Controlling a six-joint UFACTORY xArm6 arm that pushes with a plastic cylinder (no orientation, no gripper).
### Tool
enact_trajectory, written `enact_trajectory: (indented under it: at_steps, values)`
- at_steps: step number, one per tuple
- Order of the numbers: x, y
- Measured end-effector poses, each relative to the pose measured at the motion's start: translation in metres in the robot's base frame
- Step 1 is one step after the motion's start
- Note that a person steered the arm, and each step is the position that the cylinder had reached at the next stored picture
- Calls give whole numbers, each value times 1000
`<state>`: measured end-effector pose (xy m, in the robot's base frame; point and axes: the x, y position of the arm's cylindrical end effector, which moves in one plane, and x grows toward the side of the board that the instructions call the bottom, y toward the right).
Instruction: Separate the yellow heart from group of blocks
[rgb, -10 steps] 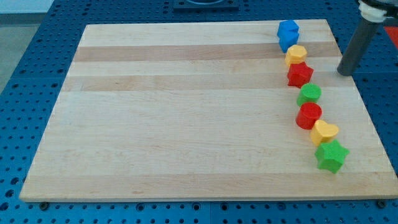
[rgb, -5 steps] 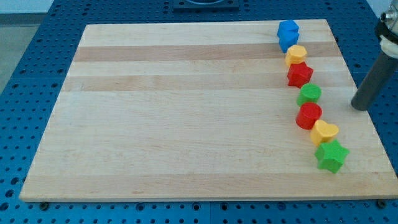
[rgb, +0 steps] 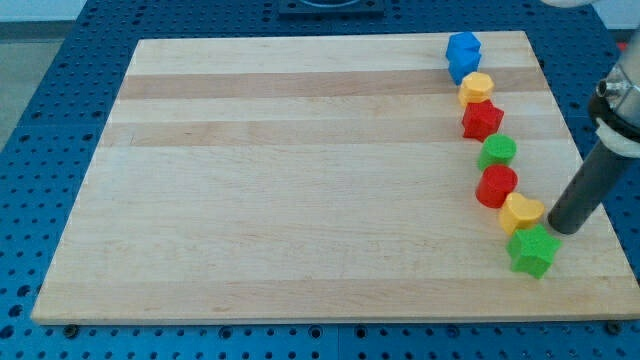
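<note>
The yellow heart lies near the lower end of a curved line of blocks at the view's right side of the wooden board. It touches a red cylinder above it and a green star below it. Further up the line are a green cylinder, a red star, a yellow hexagon-like block and blue blocks. My tip stands just to the right of the yellow heart, very close to it or touching.
The board lies on a blue perforated table. The board's right edge runs close behind my rod.
My tip has moved down the view along the board's right side and in toward the yellow heart. No block has moved.
</note>
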<state>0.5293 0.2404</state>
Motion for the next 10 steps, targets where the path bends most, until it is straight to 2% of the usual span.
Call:
enact_trajectory:
  at_steps: [4,10]
  values:
    - [0,-36]
    - [-9,-135]
